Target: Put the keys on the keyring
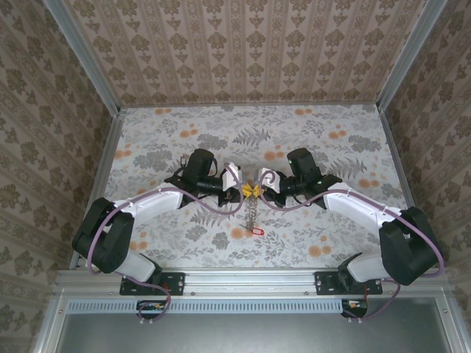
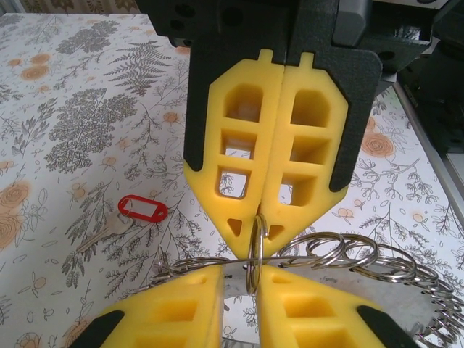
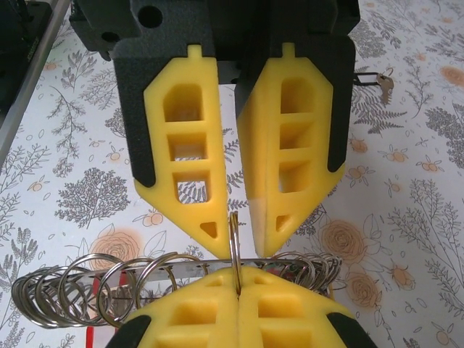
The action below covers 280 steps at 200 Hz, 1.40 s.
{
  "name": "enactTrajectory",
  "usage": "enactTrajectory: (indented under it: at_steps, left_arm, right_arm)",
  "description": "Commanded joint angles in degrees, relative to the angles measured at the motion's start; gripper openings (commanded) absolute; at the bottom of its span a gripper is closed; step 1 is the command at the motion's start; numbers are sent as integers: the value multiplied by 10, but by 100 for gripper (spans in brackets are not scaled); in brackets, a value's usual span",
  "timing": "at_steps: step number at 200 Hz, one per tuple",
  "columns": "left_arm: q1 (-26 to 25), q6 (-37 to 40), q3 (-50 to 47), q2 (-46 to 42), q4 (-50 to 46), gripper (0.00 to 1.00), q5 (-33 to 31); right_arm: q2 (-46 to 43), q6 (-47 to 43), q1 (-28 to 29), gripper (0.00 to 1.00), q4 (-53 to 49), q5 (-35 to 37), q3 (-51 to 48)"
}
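- Tabletop (image 1: 331, 147): floral-patterned surface; both arms reach in and meet over its middle.
- Left gripper (image 3: 238, 238): fingers stand a little apart, one on each side of an upright ring. They flank it but do not look clamped on it.
- Right gripper (image 2: 257, 214): closed, fingertips pinched on the same ring from the opposite side.
- Keyring (image 2: 196, 262): a large flat metal loop directly under the meeting fingertips, strung with a row of small rings.
- More small rings (image 2: 435, 308): a toothed grey fringe on the keyring's far right side.
- Split ring (image 3: 234, 250): small, seen edge-on, held by the right gripper. Whether it is already linked to the keyring cannot be told.
- Red-tagged key (image 2: 143, 209): lies loose on the tabletop, apart from the keyring. Judged not yet fitted.
- Grey key (image 3: 380, 81) with a black clip: lies loose on the tabletop, well apart from the grippers. Also judged outstanding.
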Motion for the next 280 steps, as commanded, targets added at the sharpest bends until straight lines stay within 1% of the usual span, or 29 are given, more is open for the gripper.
enactTrajectory:
  at_steps: [1, 16, 34, 48, 62, 71, 79, 86, 93, 99, 117, 126, 143, 146, 156, 178, 186, 196, 203, 208, 216, 225, 237, 249, 263, 280]
  left_arm:
    - [-2, -4, 11, -8, 9, 20, 7]
    - [-2, -3, 12, -6, 9, 25, 4]
    - [-3, -5, 12, -7, 12, 27, 3]
    - [-4, -8, 12, -6, 18, 27, 0]
    - [-5, -8, 12, -6, 17, 21, 0]
    - [-5, -9, 13, -6, 18, 20, -1]
    - [-5, -8, 12, -5, 16, 15, 1]
    - [-6, -7, 12, -4, 13, 13, -1]
    - [-6, -5, 14, -4, 9, 7, -2]
    - [-6, -3, 14, -4, 6, 0, -2]
    - [-6, -2, 12, -5, 7, 0, -8]
    - [-6, -2, 9, -6, 9, 0, -14]
    - [-5, -6, 5, -8, 13, 0, -24]
    - [-4, -8, 3, -9, 15, 0, -25]
    - [-2, -15, -1, -9, 24, 0, -28]
    - [3, -37, -17, -17, 50, 0, -38]
    - [5, -45, -23, -20, 62, 0, -40]
    - [8, -54, -31, -23, 75, 0, -39]
    - [10, -60, -35, -24, 83, 0, -39]
    - [12, -63, -37, -24, 87, 0, -37]
    - [13, -66, -38, -24, 89, 0, -33]
    - [14, -67, -38, -24, 91, 0, -30]
    - [14, -70, -41, -25, 92, 0, -30]
    - [14, -71, -40, -26, 92, 0, -31]
    - [14, -71, -40, -26, 92, 0, -30]
    - [14, -72, -39, -24, 92, 0, -33]
  right_arm:
    - [13, -12, 2, 0, 3, -25, 25]
    - [18, -12, 2, 0, 2, -27, 28]
    - [21, -13, 2, 0, -5, -27, 33]
    - [23, -13, 2, 0, -10, -29, 36]
    - [24, -13, 2, 0, -9, -31, 36]
    - [25, -13, 2, 0, -9, -30, 37]
    - [25, -13, 2, 0, -10, -29, 38]
    - [25, -12, 2, 0, -8, -30, 38]
    - [24, -11, 2, 0, -6, -31, 37]
    - [24, -11, 2, 0, -5, -31, 36]
    - [22, -5, 3, 0, -5, -28, 37]
    - [18, 4, 2, 4, 2, -23, 32]
    - [9, 27, 1, 17, 21, 3, 15]
    - [-9, 33, 0, 19, 25, 9, 11]
    - [-27, 66, -9, 27, 36, 26, -1]
    - [-74, 170, -42, 36, 75, 57, -38]
    - [-86, 221, -54, 38, 89, 88, -50]
    - [-93, 300, -62, 40, 94, 168, -57]
    - [-87, 346, -64, 38, 76, 227, -52]
    - [-78, 371, -67, 36, 50, 257, -39]
    - [-54, 399, -72, 34, -8, 290, -10]
    - [-17, 425, -78, 33, -76, 310, 33]
    - [49, 452, -85, 31, -163, 318, 95]
    - [107, 481, -95, 28, -225, 315, 148]
    - [161, 507, -100, 28, -258, 310, 187]
    - [204, 535, -101, 31, -276, 297, 212]
